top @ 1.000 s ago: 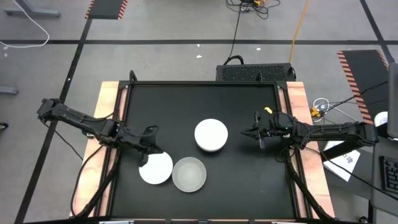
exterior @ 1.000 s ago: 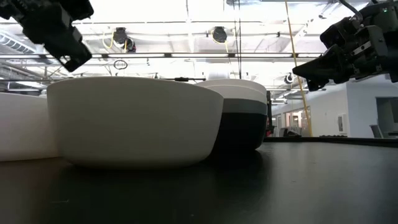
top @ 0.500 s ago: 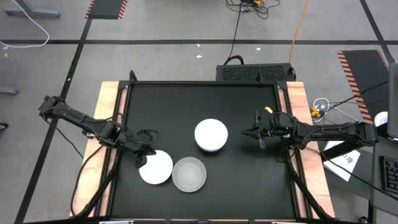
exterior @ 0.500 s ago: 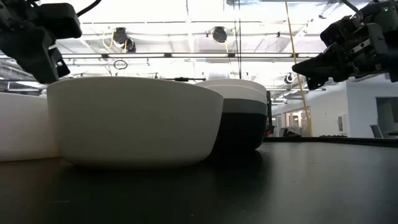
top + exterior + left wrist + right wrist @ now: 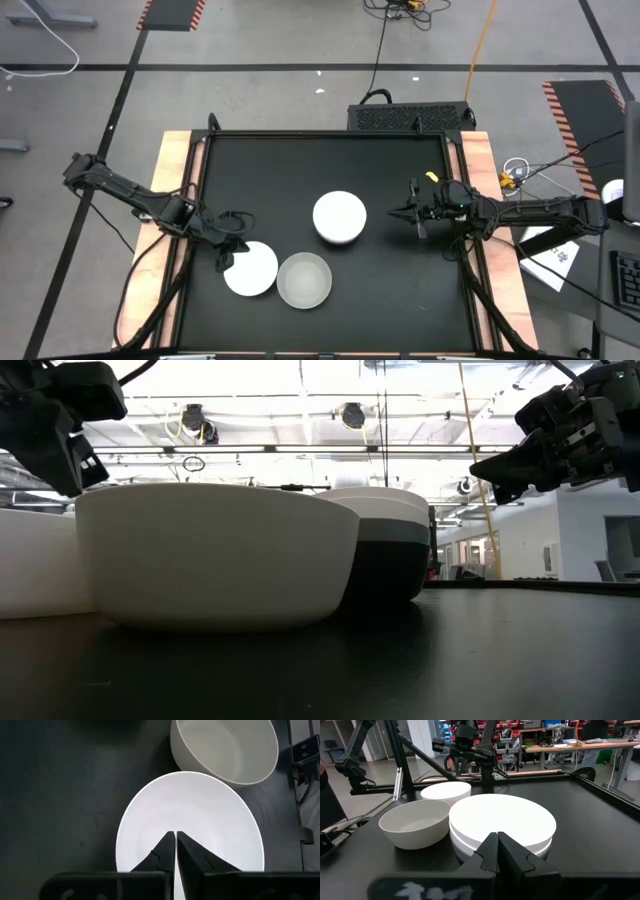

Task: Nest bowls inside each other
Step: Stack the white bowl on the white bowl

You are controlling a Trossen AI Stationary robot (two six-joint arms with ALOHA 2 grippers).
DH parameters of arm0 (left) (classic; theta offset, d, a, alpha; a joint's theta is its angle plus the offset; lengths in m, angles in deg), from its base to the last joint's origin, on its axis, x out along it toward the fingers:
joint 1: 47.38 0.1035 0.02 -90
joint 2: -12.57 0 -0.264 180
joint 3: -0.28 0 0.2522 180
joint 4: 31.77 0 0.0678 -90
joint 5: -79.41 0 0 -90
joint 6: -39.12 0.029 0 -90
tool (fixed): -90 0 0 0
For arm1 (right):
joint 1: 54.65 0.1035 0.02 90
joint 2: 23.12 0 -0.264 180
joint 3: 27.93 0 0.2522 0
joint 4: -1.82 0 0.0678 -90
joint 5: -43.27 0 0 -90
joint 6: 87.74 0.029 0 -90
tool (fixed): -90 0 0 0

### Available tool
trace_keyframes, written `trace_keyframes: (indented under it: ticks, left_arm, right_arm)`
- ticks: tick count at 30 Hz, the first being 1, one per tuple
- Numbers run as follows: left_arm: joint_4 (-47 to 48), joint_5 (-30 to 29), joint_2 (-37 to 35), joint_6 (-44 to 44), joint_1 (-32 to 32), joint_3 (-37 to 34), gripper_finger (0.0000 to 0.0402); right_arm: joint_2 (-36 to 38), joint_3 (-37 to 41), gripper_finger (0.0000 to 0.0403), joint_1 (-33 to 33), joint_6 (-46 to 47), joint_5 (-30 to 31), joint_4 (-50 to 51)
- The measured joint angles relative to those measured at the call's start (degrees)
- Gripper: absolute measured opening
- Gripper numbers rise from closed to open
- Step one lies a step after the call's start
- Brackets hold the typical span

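Note:
A white bowl (image 5: 250, 268) stands upright on the black table near the front left. Touching its right side is a pale grey bowl (image 5: 304, 280). In the middle stands a nested stack (image 5: 339, 217) with a white bowl on top and grey and black bowls beneath (image 5: 385, 550). My left gripper (image 5: 226, 252) is shut and slants down over the white bowl's left rim (image 5: 190, 835), above it in the low view (image 5: 62, 430). My right gripper (image 5: 410, 213) is shut and level. It hovers to the right of the stack (image 5: 502, 822), clear of it.
A raised black frame with wooden side strips (image 5: 178, 200) borders the table. Bare black table lies behind and to the right of the stack. Beyond the table are cables on the floor, workbenches and room lights.
My left gripper has drawn back toward the table's left edge, sunk a little and tipped further downward, staying shut. The bowls have kept their places.

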Motion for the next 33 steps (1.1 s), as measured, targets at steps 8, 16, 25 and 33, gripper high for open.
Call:
trace_keyframes:
  ticks: [8, 16, 25, 33]
  left_arm:
    - [-0.1, 1.9, 0.0, 1.9, 0.0, 0.0, 0.0039]
    - [0.0, 1.9, 0.0, 2.3, 0.0, 0.0, 0.0137]
    - [3.7, -3.4, 0.9, 1.3, 0.1, 0.0, 0.0237]
    - [4.7, -4.1, 6.0, 0.5, 0.1, -0.1, 0.0259]
  right_arm:
    - [0.0, 0.0, 0.0000, 0.0, 0.4, 0.0, 0.0]
    - [0.0, 0.0, 0.0000, 0.0, 0.4, 0.0, 0.0]
    - [0.0, 0.0, 0.0000, 0.0, 0.4, 0.0, 0.0]
    - [0.0, -0.1, 0.0000, 0.0, 0.9, 0.0, 0.0]
